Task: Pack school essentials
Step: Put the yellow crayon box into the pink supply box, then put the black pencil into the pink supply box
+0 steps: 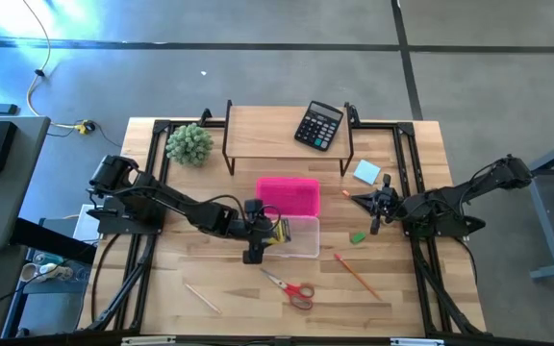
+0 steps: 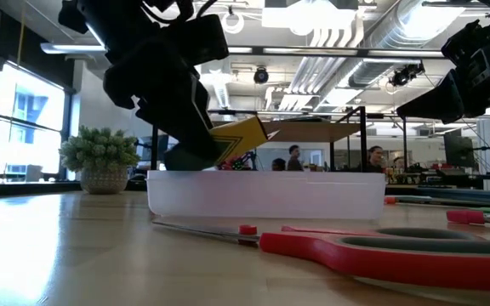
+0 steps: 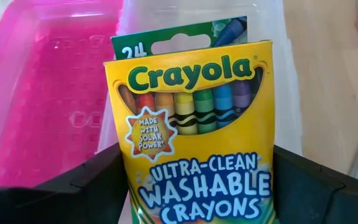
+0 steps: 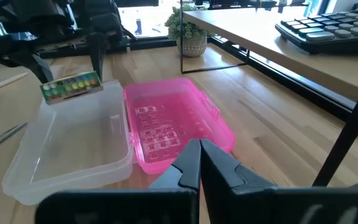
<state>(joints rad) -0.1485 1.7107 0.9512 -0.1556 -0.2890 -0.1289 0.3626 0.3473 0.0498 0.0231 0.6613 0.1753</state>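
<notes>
Crayon box [image 3: 194, 134]: flat yellow cardboard carton, glossy print, green tab on top; clamped between the left gripper [image 1: 263, 234] fingers, hanging over the clear tray's [image 4: 73, 149] edge.
Clear tray: frosted plastic, rounded corners, shallow; hinged to a pink lid [image 1: 289, 194] of translucent plastic with a raised grid pattern, lying open beside it on the shelf side.
Left wrist view: reads the printing on the carton, crayon tips in a row through the window; nowhere else legible.
Low view: shows the carton tilted, corner above the tray wall, apart from the floor of the tray.
Right wrist view: shows the tray's inside holding nothing but the carton above it.
Scissors [image 1: 291, 288]: red looped handles, thin metal blades; on the wood near the tray, on the side away from the shelf.
Pencil [image 1: 356, 274]: slim orange shaft, near the tray, beside the scissors.
Stick [image 1: 201, 298]: thin pale wood, well apart from the tray.
Eraser [image 1: 358, 236]: small green block, near the tray.
Notepad [image 1: 366, 172]: light-blue square, beside the right gripper [image 4: 199, 155].
Right gripper: fingers pressed together, empty, hovering near the pink lid.
Table [image 1: 181, 317]: pale wood planks.
</notes>
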